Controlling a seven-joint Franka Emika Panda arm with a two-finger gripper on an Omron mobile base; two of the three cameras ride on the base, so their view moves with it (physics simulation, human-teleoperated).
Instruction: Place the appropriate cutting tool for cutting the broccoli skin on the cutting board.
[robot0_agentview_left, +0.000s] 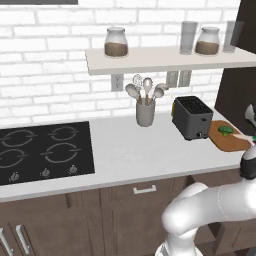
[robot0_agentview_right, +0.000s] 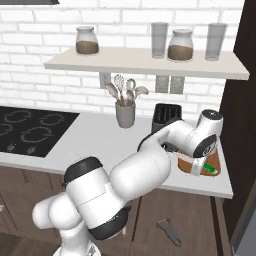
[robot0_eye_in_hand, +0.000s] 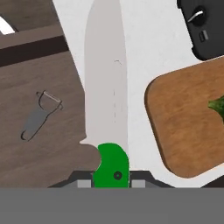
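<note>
My gripper (robot0_eye_in_hand: 111, 181) is shut on the bright green handle of the cutting tool (robot0_eye_in_hand: 107, 87), whose pale blade points away from the hand. The blade hangs over the white counter edge, just beside the orange-brown cutting board (robot0_eye_in_hand: 183, 118) and not over it. The broccoli (robot0_eye_in_hand: 217, 107) lies on the board's far part. In the right base view the gripper (robot0_agentview_right: 200, 167) holds the cutting tool (robot0_agentview_right: 211, 170) at the front of the board (robot0_agentview_right: 214, 156). In the left base view the board (robot0_agentview_left: 225, 141) carries the broccoli (robot0_agentview_left: 226, 130) right of the toaster.
A black toaster (robot0_agentview_left: 192, 117) stands against the board's left side. A grey utensil holder (robot0_agentview_left: 145, 112) and a black stove (robot0_agentview_left: 45, 150) lie further left. A dark grey peeler (robot0_agentview_right: 170, 231) lies in the open drawer below the counter. A shelf with jars hangs above.
</note>
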